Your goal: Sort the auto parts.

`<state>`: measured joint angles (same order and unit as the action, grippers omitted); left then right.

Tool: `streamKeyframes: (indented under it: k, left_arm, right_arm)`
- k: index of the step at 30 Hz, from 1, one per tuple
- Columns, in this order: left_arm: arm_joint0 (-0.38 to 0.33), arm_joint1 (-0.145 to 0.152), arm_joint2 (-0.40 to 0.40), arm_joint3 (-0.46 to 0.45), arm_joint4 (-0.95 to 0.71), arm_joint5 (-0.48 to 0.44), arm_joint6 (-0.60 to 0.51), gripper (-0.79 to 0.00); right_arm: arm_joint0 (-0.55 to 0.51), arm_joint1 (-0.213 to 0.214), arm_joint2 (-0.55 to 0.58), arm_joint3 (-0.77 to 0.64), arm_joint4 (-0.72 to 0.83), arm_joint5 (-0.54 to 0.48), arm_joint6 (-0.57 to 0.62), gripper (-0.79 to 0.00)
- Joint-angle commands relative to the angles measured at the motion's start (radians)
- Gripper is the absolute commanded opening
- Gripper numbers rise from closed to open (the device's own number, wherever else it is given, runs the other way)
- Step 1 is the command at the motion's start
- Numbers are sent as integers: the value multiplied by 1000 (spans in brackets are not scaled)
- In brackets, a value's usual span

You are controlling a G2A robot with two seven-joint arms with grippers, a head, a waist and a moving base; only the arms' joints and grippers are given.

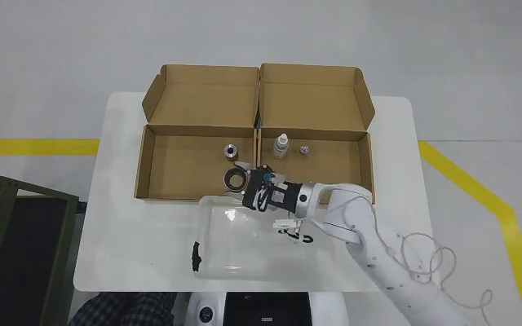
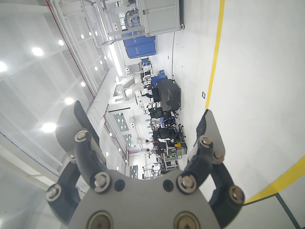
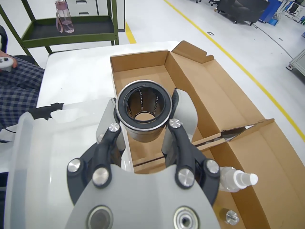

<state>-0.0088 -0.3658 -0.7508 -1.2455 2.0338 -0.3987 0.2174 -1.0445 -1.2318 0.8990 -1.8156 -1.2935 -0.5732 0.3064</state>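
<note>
A white table (image 1: 122, 204) is set on a pale floor marked with a yellow line (image 1: 49, 147). Towards 12 o'clock, a small metal part (image 1: 231, 150) is kept in the left box (image 1: 175, 167), and a spray bottle (image 1: 281, 146) and metal plug (image 1: 305, 149) in the right box (image 1: 342, 163) (both lids open). A clear bin (image 1: 245, 244) is placed at 6 o'clock. The linear bearing (image 3: 145, 134) is clamped by the right gripper (image 3: 145, 107) at the left box's 5 o'clock corner. The left gripper (image 2: 143, 110) is held spread, grasping nothing.
</note>
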Motion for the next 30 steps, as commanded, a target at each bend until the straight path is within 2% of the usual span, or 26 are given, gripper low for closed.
streamKeyframes:
  k: [1, 16, 30]
  left_arm:
    - [0, 0, 0, 0, 0, 0, 0, 0]
    - [0, 0, 0, 0, 0, 0, 0, 0]
    - [0, 0, 0, 0, 0, 0, 0, 0]
  right_arm:
    - [23, -7, -23, 28, -9, 13, 6, -785]
    - [211, -76, -153, 244, 33, 63, 73, -785]
    - [308, -128, -220, 418, 73, 70, 128, -785]
